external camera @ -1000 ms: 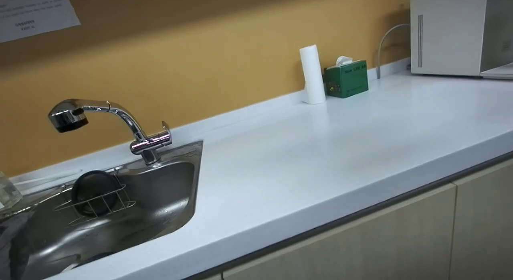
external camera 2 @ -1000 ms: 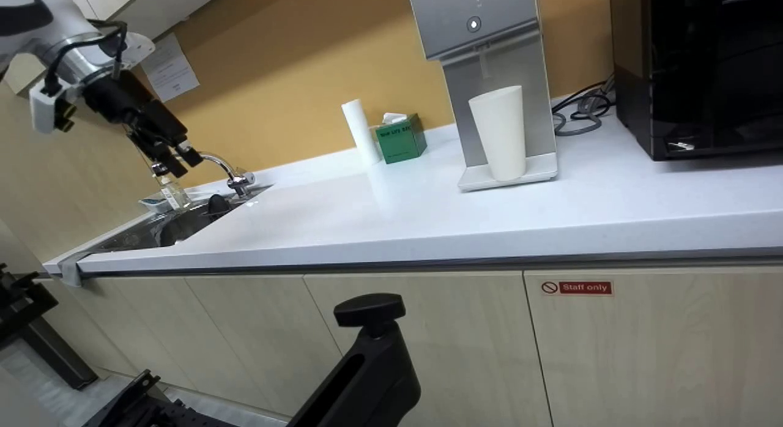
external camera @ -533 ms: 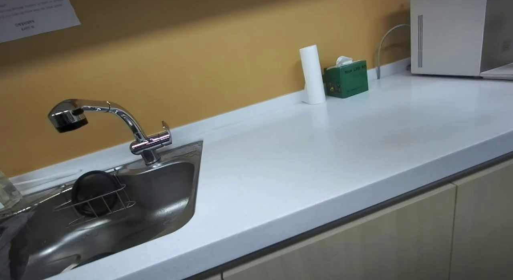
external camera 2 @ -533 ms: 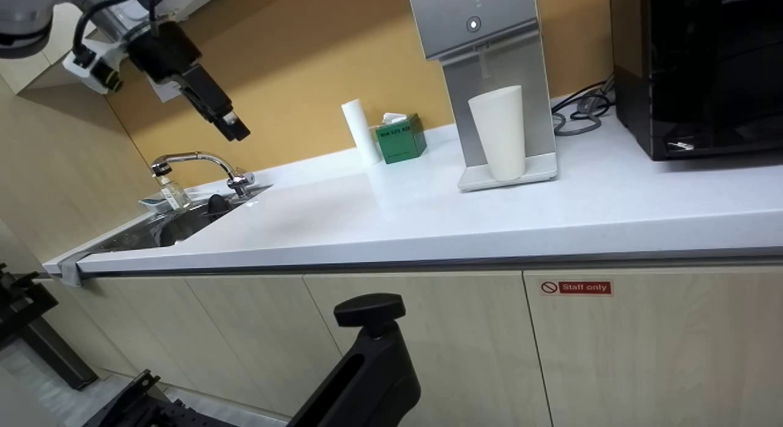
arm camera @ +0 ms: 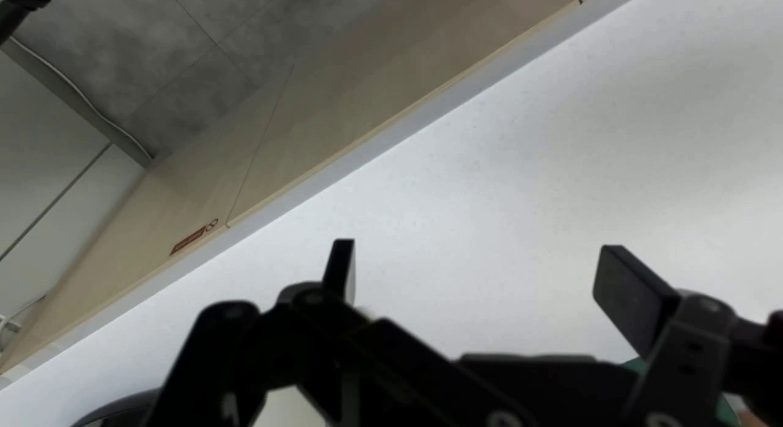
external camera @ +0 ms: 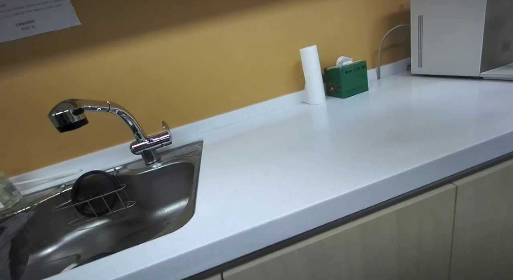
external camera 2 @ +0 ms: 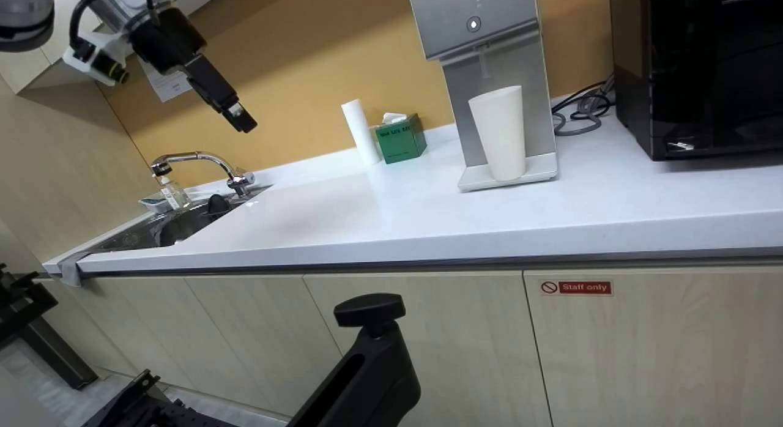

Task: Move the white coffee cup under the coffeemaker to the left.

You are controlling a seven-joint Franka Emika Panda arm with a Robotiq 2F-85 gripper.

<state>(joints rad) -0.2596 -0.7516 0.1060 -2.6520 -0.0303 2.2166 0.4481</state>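
The white coffee cup [external camera 2: 503,133] is a plain cylinder, wider at the top. It stands on the pale base tray of the coffeemaker [external camera 2: 452,23], below its spout. The coffeemaker's white side [external camera: 447,35] also shows in an exterior view, where the cup is out of view. My gripper [external camera 2: 241,122] is in the air above the counter, well to the left of the cup in that view. In the wrist view, my gripper [arm camera: 477,268] is open, with only bare countertop showing between its fingers. The cup is not clearly visible there.
The white counter [external camera 2: 318,222] has a white paper roll [external camera 2: 361,132] and a green tissue box [external camera 2: 400,139] at the wall. A sink [external camera: 160,199] with a tap [external camera: 128,119] is at the left. A black appliance [external camera 2: 709,72] and cables [external camera 2: 584,112] are at the right.
In an exterior view, my gripper has moved right and up from over the sink, and the wrist has turned so the fingers overlap. Over the last half second it rose slightly. The cup has not moved.
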